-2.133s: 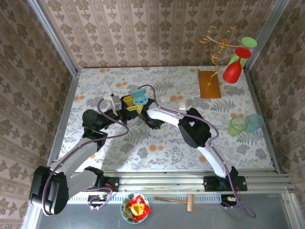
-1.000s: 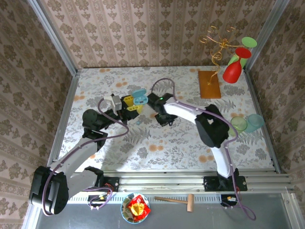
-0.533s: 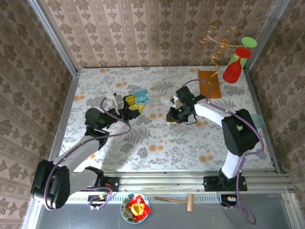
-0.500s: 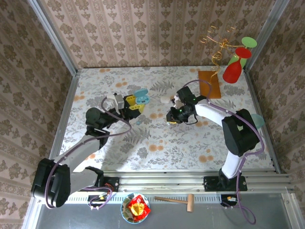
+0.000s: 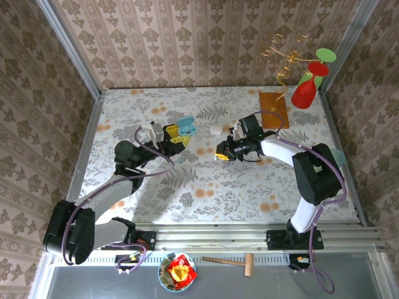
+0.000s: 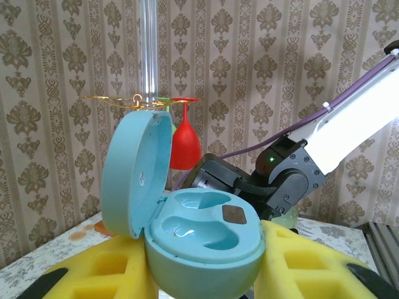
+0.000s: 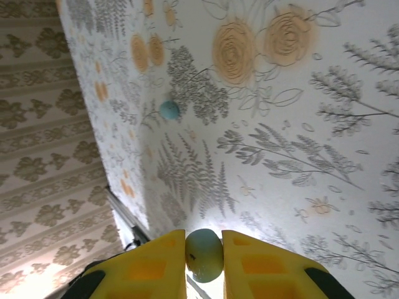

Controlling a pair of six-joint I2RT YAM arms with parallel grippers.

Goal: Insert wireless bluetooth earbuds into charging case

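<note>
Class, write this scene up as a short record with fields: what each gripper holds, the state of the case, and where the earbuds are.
Left gripper: shut on the blue case
Case state: lid open and standing up; both hollows look empty
Right gripper: shut on a pale blue earbud, apart from the case, above the table
Loose earbud: blue, lying on the table
Step not yet done: putting the held earbud into the case
</note>
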